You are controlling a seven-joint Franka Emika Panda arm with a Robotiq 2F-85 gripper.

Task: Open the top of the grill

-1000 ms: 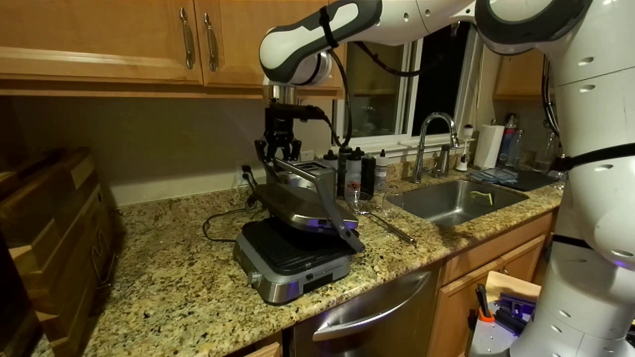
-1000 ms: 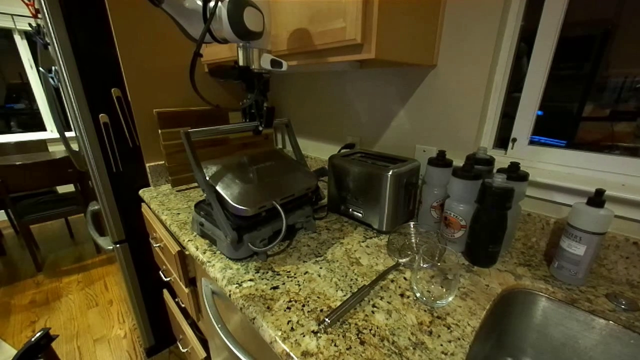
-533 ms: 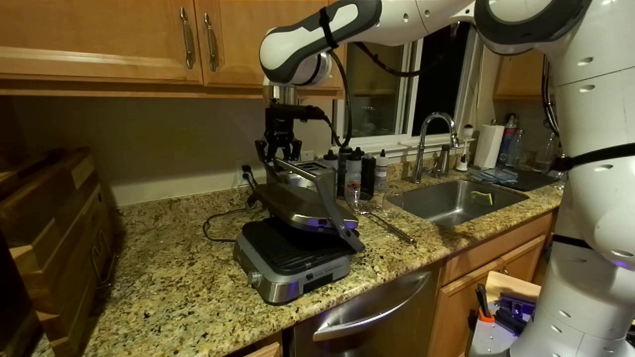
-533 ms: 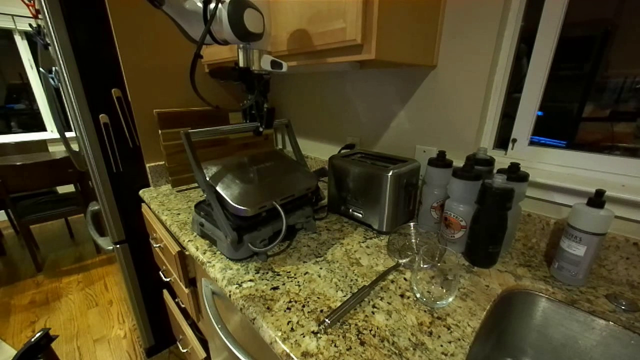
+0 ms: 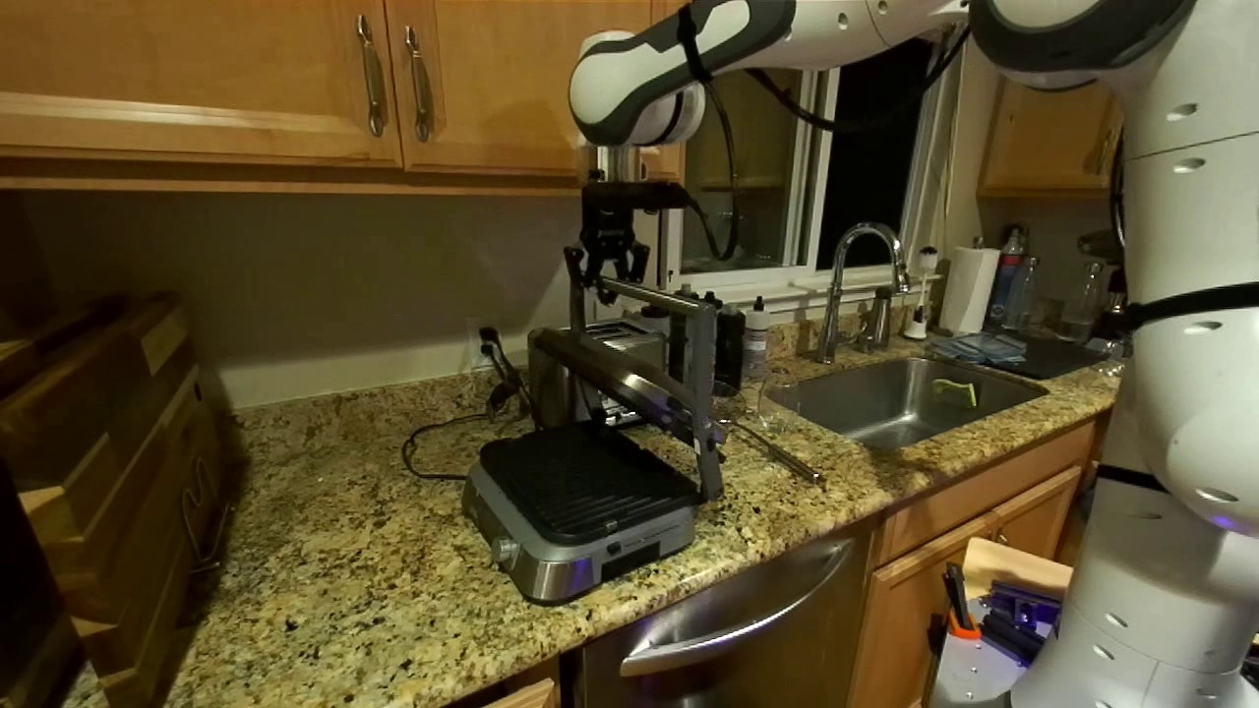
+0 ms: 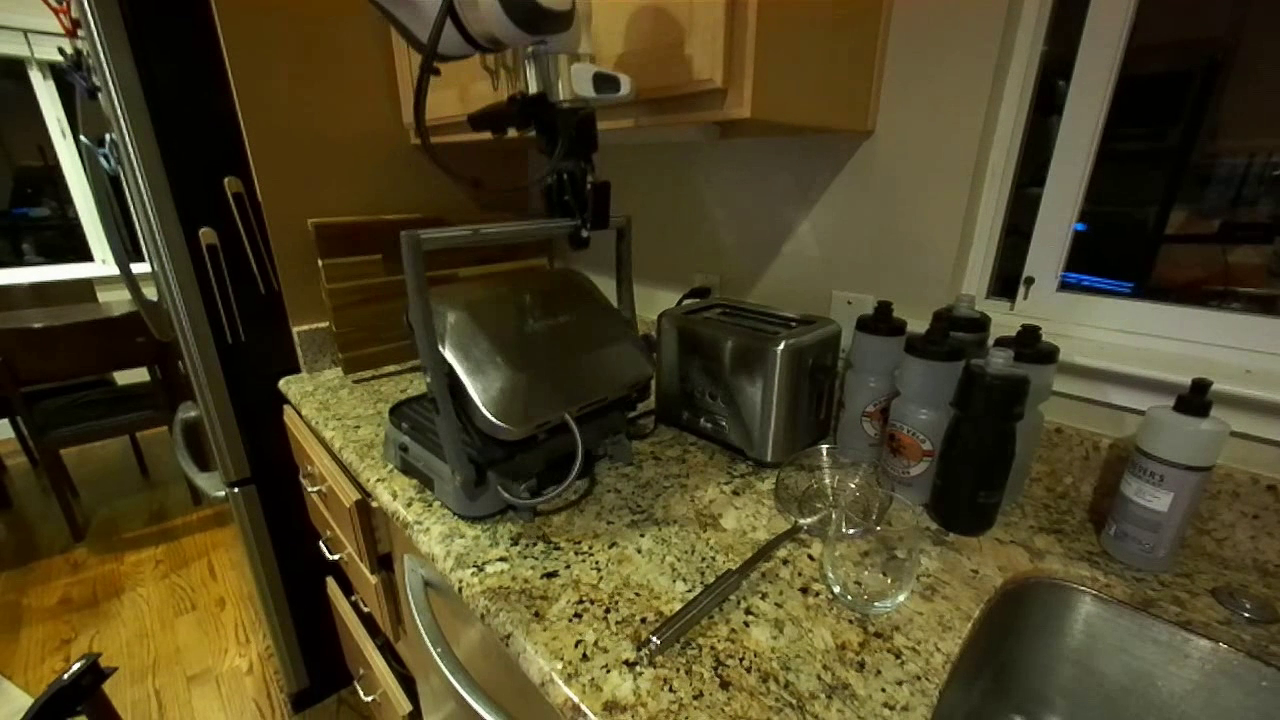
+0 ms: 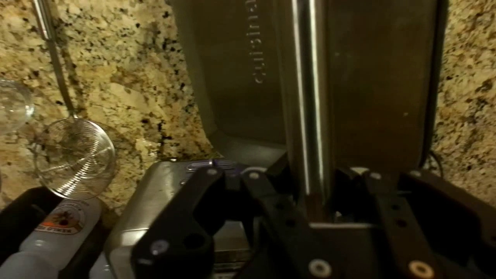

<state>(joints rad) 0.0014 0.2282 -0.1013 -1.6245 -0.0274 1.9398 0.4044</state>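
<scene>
Pinches the handle (image 6: pixel 488 234) in the gripper (image 7: pixel 312 170) and holds the lid (image 6: pixel 545 350) tilted partway up on the grill (image 5: pixel 585 492), just beside the toaster (image 6: pixel 750 375), near bottles (image 6: pixel 908 450), strainer (image 7: pixel 75 159) and glass (image 6: pixel 872 560), with cupboards (image 5: pixel 197 79) above.

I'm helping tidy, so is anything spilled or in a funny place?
Nothing looks spilled. The wire skimmer lies on the counter, perhaps left out; the grill lid tilts, but the end effector holds its handle.
</scene>
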